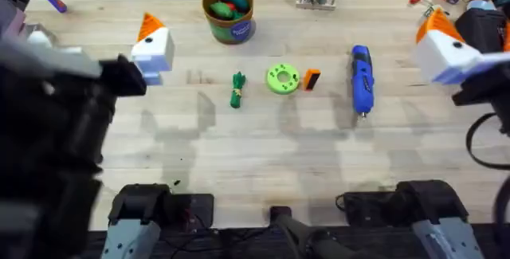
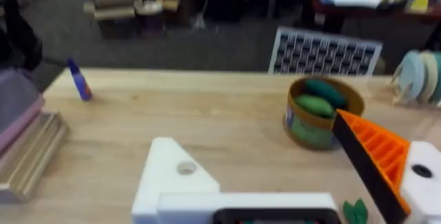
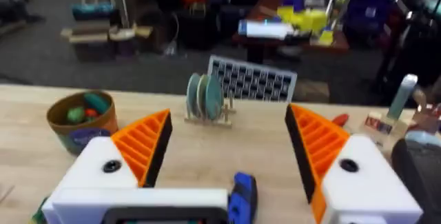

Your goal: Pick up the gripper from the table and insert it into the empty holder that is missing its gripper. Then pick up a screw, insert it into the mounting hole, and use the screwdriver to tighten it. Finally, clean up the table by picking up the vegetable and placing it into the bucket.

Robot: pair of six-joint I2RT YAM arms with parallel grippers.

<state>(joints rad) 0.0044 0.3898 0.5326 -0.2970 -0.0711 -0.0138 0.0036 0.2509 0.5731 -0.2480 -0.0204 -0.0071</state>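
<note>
Reads as illegible: a blue label (image 1: 241, 29) on the side of the bucket (image 1: 229, 13), its print too small to make out. Carries no legible writing anywhere else on the table.

Lies just right of the green disc (image 1: 282, 78), almost touching it: the gripper (image 1: 311, 80), a small block, orange on one side and black on the other. Rests farther right of the disc: the screwdriver (image 1: 362, 80), bright blue and thick-bodied, metal tip pointing toward the arms' bases. Lies just left of the disc: the vegetable (image 1: 237, 90), a slim dark-green leafy bundle. Stands beyond the disc, toward the far edge and slightly left: the brown bucket, green and red toy vegetables inside.

Hovers well left of the disc: the left gripper (image 1: 151, 45), fingers spread wide and holding nothing, with one orange ribbed pad (image 2: 382, 151) and a bare white finger (image 2: 176, 176) with a round hole and no pad. Hangs far right of the disc, past the screwdriver: the right gripper (image 1: 446, 48), likewise spread wide and empty, both orange pads (image 3: 145, 141) in place.
</note>
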